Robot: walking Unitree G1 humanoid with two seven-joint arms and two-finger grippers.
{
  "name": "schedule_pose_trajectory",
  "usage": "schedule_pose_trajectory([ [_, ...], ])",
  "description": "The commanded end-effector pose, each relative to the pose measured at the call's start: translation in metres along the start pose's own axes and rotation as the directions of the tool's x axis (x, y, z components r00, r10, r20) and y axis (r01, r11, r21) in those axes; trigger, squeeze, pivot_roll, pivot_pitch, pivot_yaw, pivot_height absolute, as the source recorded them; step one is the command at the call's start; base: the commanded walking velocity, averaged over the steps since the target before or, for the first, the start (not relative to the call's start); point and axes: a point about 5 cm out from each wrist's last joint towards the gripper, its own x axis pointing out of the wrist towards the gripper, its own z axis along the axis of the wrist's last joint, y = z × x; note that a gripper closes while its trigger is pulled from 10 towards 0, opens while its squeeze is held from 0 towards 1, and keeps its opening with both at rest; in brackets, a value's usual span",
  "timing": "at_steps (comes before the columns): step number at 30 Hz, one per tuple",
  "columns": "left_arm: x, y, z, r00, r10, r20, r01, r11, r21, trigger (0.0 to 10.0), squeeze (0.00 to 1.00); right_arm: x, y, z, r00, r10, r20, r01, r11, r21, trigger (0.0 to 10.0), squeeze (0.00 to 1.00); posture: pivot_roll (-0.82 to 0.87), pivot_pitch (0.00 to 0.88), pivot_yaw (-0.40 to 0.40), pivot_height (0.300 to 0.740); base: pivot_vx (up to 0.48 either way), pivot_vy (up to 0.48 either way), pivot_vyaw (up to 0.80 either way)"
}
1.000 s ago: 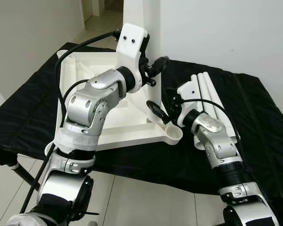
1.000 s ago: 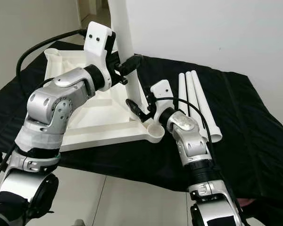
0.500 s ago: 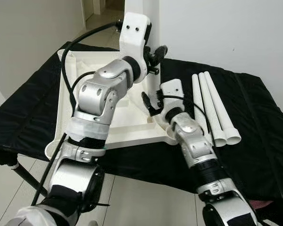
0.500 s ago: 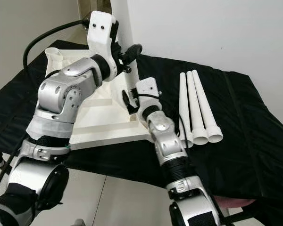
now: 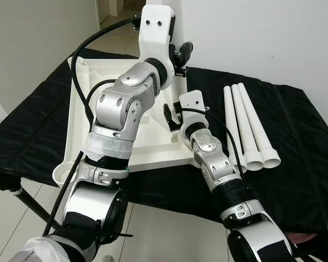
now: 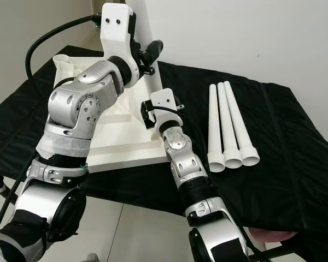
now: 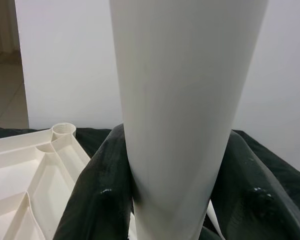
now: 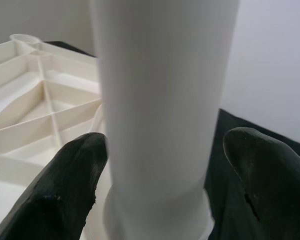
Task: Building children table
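Your right gripper point(image 8: 160, 165) has shifted a little at the base of the upright table leg point(image 7: 182, 115). Its fingers point(image 8: 72, 175) are now spread on either side of that leg, just above the flared collar where it meets the tabletop, and a gap shows on both sides, so it's not pinching yet. The left gripper point(image 5: 180, 54) has risen a little along the leg and still holds it higher up; the left wrist view shows its fingers point(image 7: 102, 200) pressed against both flanks of the white tube, so call that a firm hold. The tabletop lies upside down, ribs up, on the black cloth-covered surface point(image 6: 295, 158), toward its left half. The leg stands in a socket at the tabletop's near right corner, though the exact socket is hidden behind your arms. Three loose legs point(image 6: 227, 128) lie side by side on the cloth to the right, untouched, flared ends toward the near edge. My read: you're bracing with the left and bringing the right in low to seat or twist this first leg home. So one leg is in progress and three are left. Close the right fingers squarely on the tube, not on the collar, or it may slip.
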Motion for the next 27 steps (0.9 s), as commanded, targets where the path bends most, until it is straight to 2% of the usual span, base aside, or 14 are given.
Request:
schedule_pose_trajectory([
  [1,0.0025,-0.0078,0.0088,1.0,-0.012,0.028,0.012,1.0,0.015,10.0,0.0,0.0038,0.0008,0.005,0.999,-0.024,0.022,0.024,1.0,-0.012,10.0,0.0,0.02,0.0,-0.07,0.74,0.0,0.0,0.0],
  [14,0.0036,-0.0122,0.0089,1.0,-0.018,0.026,0.017,1.0,0.007,10.0,0.0,0.0085,0.0004,0.0124,0.997,-0.053,0.062,0.054,0.998,-0.018,10.0,0.0,0.01,0.0,-0.068,0.74,0.0,0.0,0.0],
  [15,0.0035,-0.0126,0.0092,0.999,-0.018,0.028,0.018,1.0,0.008,10.0,0.0,0.0087,0.0005,0.0116,0.997,-0.054,0.057,0.054,0.998,-0.014,4.8,0.0,0.01,0.0,-0.067,0.74,0.0,0.0,0.0],
  [19,0.0034,-0.0129,0.0094,0.999,-0.019,0.03,0.018,1.0,0.009,10.0,0.0,0.0088,0.0006,0.0109,0.997,-0.053,0.053,0.054,0.999,-0.007,4.8,0.0,0.01,0.0,-0.067,0.74,0.0,0.0,0.0],
  [20,0.0033,-0.0131,0.0097,0.999,-0.018,0.03,0.018,1.0,0.008,10.0,0.0,0.0093,0.0007,0.0098,0.997,-0.059,0.046,0.059,0.998,-0.002,0.0,0.0,0.02,0.0,-0.069,0.74,0.0,0.0,0.0],
  [27,0.0031,-0.0135,0.0112,0.999,-0.017,0.037,0.017,1.0,0.009,10.0,0.0,0.0105,-0.0007,0.0055,0.996,-0.086,0.013,0.086,0.996,0.009,0.0,0.0,0.02,0.0,-0.069,0.74,0.0,0.0,0.0],
])
